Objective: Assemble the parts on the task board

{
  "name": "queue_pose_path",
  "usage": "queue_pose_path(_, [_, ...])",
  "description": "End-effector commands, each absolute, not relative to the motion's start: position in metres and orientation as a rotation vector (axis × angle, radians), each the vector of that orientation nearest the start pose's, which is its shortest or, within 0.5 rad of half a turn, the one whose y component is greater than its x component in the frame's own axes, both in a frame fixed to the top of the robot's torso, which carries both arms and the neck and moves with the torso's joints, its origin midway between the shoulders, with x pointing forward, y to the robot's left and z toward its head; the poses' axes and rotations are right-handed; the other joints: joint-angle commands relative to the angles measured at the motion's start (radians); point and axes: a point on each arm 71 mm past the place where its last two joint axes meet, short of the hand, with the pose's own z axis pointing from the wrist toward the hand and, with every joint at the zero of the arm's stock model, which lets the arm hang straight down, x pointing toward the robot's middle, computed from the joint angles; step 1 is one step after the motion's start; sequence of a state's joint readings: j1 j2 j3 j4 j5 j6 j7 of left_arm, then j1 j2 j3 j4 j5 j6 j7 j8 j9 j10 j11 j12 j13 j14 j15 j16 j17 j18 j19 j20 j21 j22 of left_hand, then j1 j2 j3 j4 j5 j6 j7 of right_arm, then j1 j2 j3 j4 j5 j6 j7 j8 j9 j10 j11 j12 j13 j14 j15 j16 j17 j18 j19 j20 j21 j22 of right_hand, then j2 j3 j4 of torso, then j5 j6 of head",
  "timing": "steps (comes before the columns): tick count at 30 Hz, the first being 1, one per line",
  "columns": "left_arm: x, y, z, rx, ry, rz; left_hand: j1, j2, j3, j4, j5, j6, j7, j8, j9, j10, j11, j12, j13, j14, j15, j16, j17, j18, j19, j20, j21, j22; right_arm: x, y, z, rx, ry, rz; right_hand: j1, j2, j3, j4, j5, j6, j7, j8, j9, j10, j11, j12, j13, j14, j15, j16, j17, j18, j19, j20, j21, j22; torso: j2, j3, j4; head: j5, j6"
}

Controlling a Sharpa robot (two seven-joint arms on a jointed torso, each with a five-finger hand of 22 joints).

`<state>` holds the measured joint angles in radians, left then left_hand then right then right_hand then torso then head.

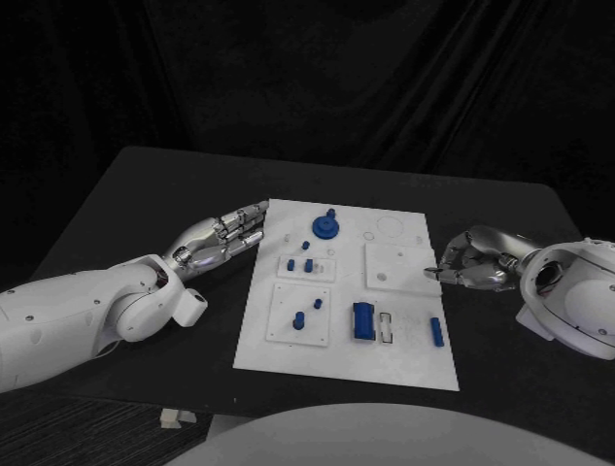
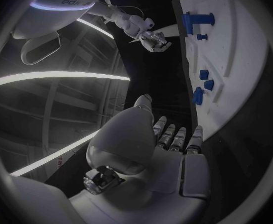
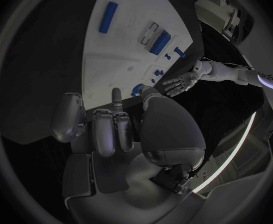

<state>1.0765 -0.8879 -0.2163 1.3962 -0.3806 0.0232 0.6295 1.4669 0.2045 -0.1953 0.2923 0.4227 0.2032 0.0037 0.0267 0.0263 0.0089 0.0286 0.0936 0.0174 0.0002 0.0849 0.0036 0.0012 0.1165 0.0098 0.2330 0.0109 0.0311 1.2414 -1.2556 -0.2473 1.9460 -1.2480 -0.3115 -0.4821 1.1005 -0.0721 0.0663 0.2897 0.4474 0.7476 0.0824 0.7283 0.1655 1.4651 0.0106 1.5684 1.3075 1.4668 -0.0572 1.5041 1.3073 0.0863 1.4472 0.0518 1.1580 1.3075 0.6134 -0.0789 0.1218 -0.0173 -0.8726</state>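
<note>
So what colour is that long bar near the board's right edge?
Blue; the bar shows best in the right wrist view.

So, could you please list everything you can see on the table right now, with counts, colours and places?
Table: one, black, under everything.
Task board: one, white, middle of the table, between the two hands.
Round part with a knob: one, blue, far end of the board.
Small pegs: several, blue, on the board's left side, toward the left hand.
Block part: one, blue, near end of the board, beside a pale slot.
Slim bar part: one, blue, near right side of the board.
Left hand: one, silver, fingers spread, at the board's left edge, holding nothing.
Right hand: one, silver, fingers curled, at the board's right edge, nothing visible in it.
</note>
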Motion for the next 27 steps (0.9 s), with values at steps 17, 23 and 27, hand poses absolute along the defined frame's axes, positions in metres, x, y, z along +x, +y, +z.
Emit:
queue_pose_path(17, [0.439, 0.242, -0.275, -0.617, 1.545, -1.661, -0.076, 0.039, -0.082, -0.002, -0.151, -0.203, -0.235, -0.027, -0.026, -0.006, -0.028, -0.08, -0.014, 0.0, 0.016, -0.004, -0.001, 0.059, -0.005, 0.006, -0.006, -0.014, 0.366, -0.293, -0.24, 0.232, 2.258, 0.109, -0.06, 0.022, -0.02, -0.001, -0.062, 0.078, -0.015, -0.054, 0.046, 0.106, -0.017, 0.002, 0.263, 0.083, -0.014, 0.018, 0.148, -0.009, 0.01, -0.013, 0.032, 0.162, 0.002, 0.0026, -0.0032, -0.01, 0.0])
queue_pose_path(23, [0.44, 0.241, -0.277, -0.624, 1.567, -1.669, -0.047, 0.045, -0.075, -0.001, -0.104, -0.203, -0.208, -0.027, -0.026, -0.004, -0.006, -0.078, -0.013, 0.0, 0.023, -0.004, -0.001, 0.062, -0.004, 0.015, -0.005, -0.012, 0.363, -0.291, -0.246, 0.216, 2.267, 0.101, -0.044, 0.02, -0.019, -0.006, -0.062, 0.113, -0.029, -0.038, 0.096, 0.106, -0.029, 0.002, 0.263, 0.083, -0.024, 0.02, 0.152, -0.009, 0.012, -0.022, 0.038, 0.162, 0.001, 0.0028, -0.0038, -0.013, 0.0])
queue_pose_path(27, [0.44, 0.241, -0.278, -0.627, 1.577, -1.674, -0.038, 0.048, -0.073, -0.001, -0.087, -0.203, -0.201, -0.027, -0.026, -0.003, 0.006, -0.077, -0.012, 0.0, 0.026, -0.004, -0.001, 0.062, -0.004, 0.019, -0.005, -0.012, 0.359, -0.289, -0.251, 0.205, 2.285, 0.097, -0.038, 0.02, -0.018, -0.008, -0.062, 0.116, -0.032, -0.035, 0.109, 0.106, -0.032, 0.002, 0.263, 0.083, -0.026, 0.021, 0.153, -0.01, 0.012, -0.024, 0.041, 0.163, 0.001, 0.003, -0.0026, -0.011, 0.0])
